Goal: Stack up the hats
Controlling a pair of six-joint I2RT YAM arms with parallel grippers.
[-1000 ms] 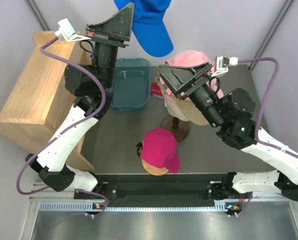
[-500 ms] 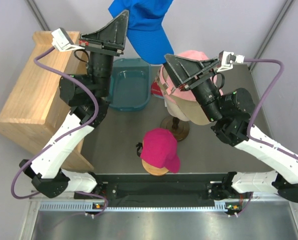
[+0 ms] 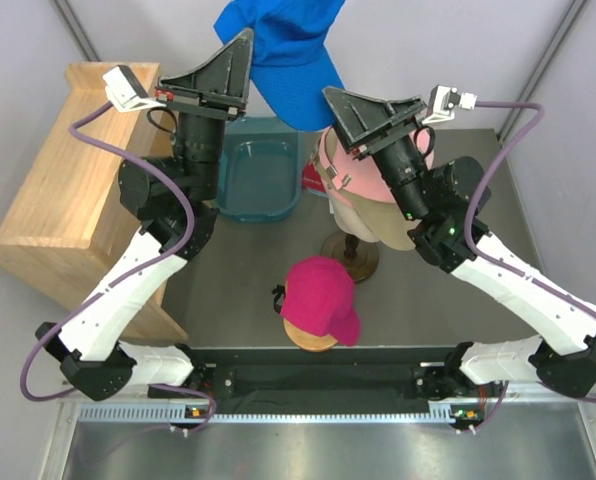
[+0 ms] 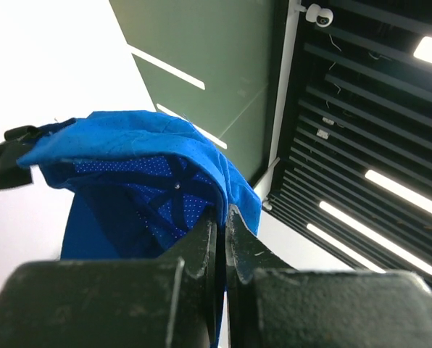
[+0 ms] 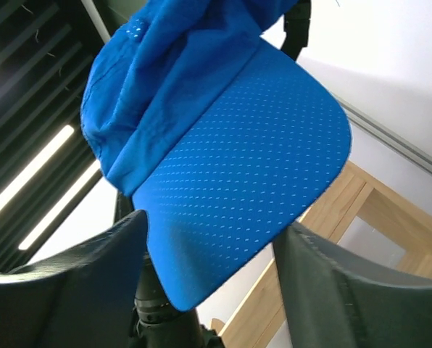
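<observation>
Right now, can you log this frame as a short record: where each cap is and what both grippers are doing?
royal blue mesh cap: held up in the air, above the table
left gripper: shut on the blue cap's fabric
right gripper: open, fingers either side of the blue brim
light pink cloth cap: on top of the tan cloth cap
magenta cloth cap: alone on the round wooden ball
stack so far: two caps
</observation>
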